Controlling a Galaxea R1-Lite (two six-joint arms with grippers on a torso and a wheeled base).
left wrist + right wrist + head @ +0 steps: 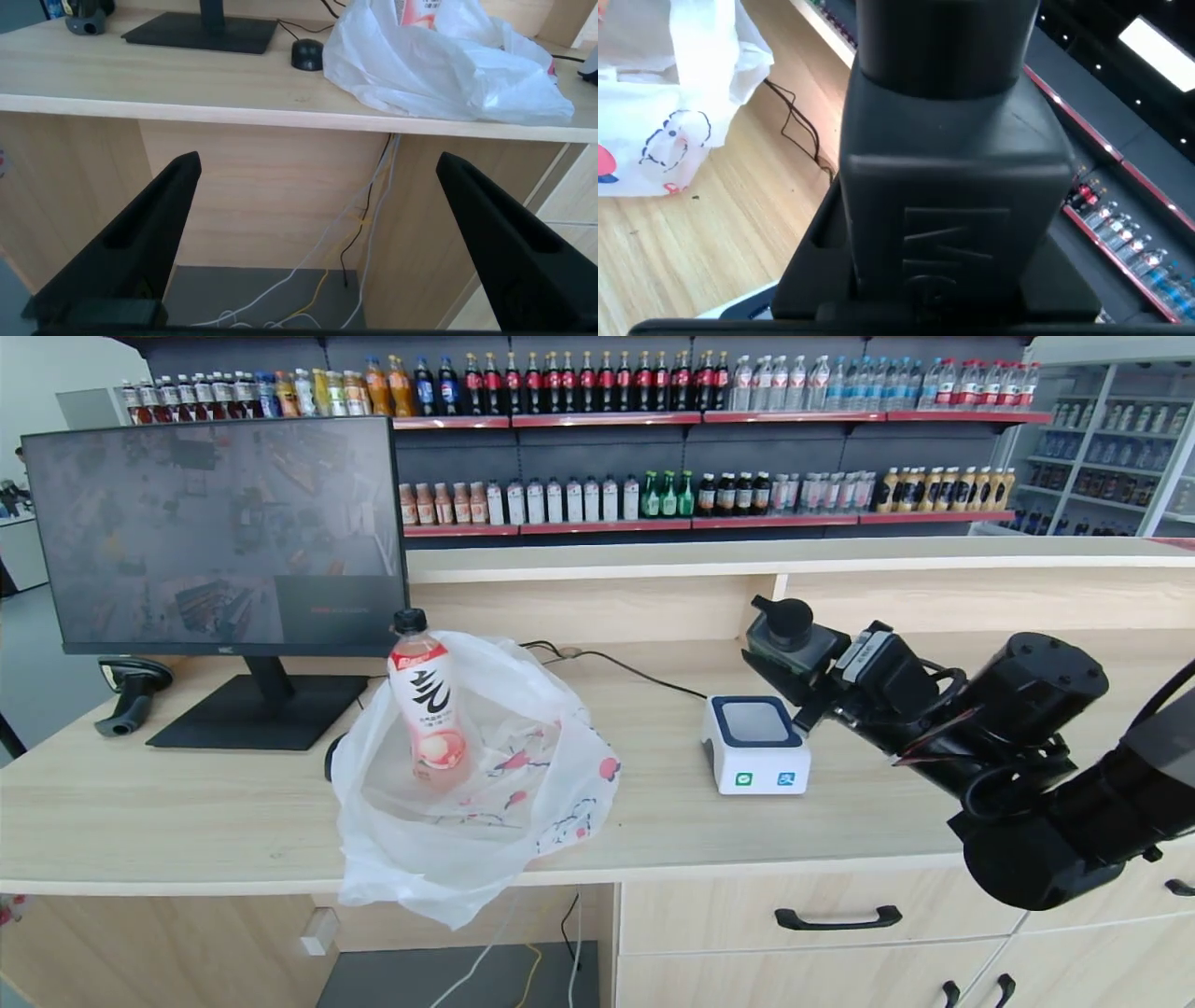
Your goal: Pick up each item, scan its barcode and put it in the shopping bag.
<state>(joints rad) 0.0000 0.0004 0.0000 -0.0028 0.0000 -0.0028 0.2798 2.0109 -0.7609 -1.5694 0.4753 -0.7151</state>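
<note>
A white plastic shopping bag (523,784) lies open on the wooden counter (140,821), with a pink drink bottle (425,709) standing upright inside it. My right gripper (794,663) is shut on a dark squarish bottle (789,635) with a round black cap, held just above and to the right of the small white barcode scanner (754,744). In the right wrist view the dark bottle (952,187) sits between the fingers, with the bag (682,103) beyond it. My left gripper (318,243) is open at about counter-top height, facing the counter's front edge.
A monitor (219,537) stands at the counter's left, with a handheld scanner (131,691) beside it and a black mouse (306,54) by the bag. Cables hang under the counter (364,224). Drawers with black handles (837,920) are below on the right. Drink shelves line the back.
</note>
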